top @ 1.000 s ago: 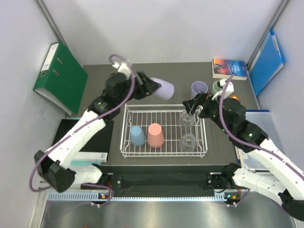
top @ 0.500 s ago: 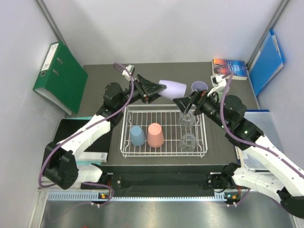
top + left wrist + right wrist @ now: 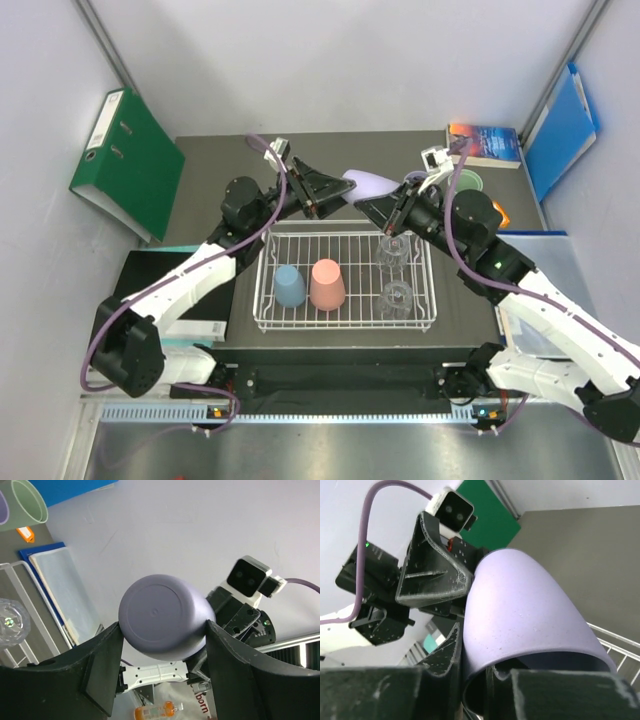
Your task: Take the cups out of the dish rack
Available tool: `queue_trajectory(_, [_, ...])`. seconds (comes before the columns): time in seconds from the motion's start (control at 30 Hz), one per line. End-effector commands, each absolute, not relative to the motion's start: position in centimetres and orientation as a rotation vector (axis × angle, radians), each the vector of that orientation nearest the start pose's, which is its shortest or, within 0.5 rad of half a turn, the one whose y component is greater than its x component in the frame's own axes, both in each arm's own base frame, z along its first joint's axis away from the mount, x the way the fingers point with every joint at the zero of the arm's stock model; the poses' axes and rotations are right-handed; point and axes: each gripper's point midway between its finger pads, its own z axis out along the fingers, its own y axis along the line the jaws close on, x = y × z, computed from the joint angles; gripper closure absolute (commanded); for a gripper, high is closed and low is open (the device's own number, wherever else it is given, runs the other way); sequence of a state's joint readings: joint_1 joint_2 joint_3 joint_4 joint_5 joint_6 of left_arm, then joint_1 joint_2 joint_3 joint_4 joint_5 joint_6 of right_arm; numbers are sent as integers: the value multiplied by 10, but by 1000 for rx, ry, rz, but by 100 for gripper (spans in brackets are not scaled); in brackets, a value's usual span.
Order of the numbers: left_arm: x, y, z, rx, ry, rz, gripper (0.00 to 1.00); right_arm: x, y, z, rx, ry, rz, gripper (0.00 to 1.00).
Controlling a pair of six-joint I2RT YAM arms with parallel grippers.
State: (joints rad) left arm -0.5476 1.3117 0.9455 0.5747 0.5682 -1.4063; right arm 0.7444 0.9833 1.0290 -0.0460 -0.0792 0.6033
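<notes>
1 smooth, tapered lilac cup (image 3: 162, 617) sits between left fingers (image 3: 100, 675).

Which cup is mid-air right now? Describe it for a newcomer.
Look just beyond the far edge of the white dish rack. The lilac cup there lies sideways, at the right tool; unlike every other cup, it rests on nothing.

The lilac cup (image 3: 374, 183) is partly covered in the top view by the left gripper (image 3: 340, 190) and right gripper (image 3: 368, 207). In the right wrist view its rim is hidden behind fingers (image 3: 442, 667), whose closure cannot be judged
</notes>
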Motion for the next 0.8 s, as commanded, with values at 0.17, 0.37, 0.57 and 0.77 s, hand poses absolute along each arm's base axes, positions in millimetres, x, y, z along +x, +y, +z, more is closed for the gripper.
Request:
queue_trajectory(0.17, [318,-281,340,-230,1898,-1394,1,255,228,393,-58,1655,869,100])
queue_trajectory(0.37, [353,-233,305,-474,1987,-1024,1,306,177,365,93,1881,379,100])
queue_trajectory(0.57, [358,-209,272,-625,2092,-820,1,395,137,328,288,2174,13,100])
queue_trajectory(0.77, [354,-203,259,-631,2133,-760,1,430,138,283,411,2355,137,100])
